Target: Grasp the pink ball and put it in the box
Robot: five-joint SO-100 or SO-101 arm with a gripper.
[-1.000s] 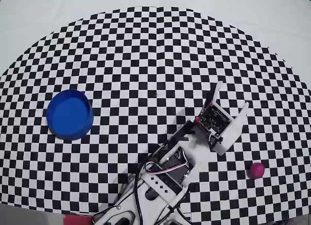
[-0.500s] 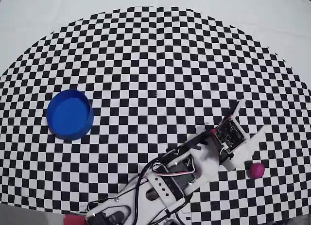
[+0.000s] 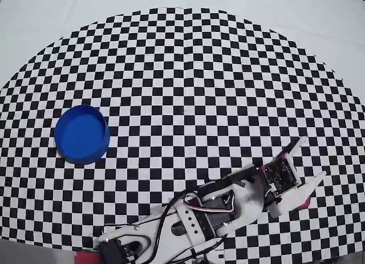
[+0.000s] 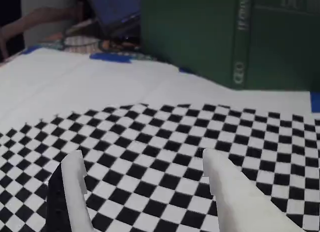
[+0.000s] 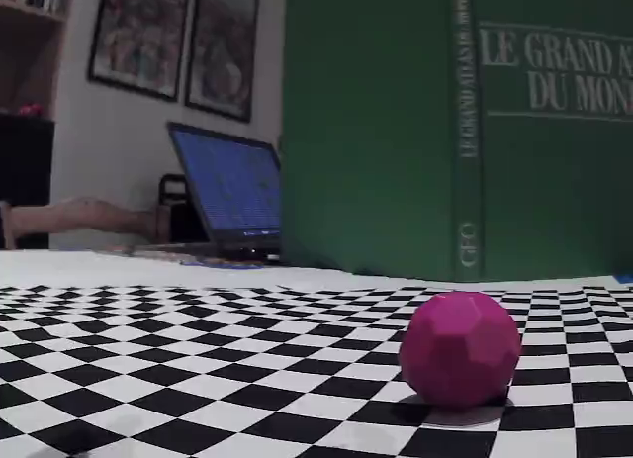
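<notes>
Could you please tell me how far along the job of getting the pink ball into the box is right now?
Nothing is finished yet: the box sits empty at the left of the overhead view. In hand is the approach: the open end effector is over the pink ball, which only peeks out beneath one finger there and rests on the checkered mat in the fixed view. Closing on the ball, lifting, carrying and dropping it in all remain.

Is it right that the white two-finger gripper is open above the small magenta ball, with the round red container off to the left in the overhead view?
Not quite: the round container is bright blue, not red, as the overhead view shows. The rest holds: the white gripper is open over the small magenta ball.
</notes>
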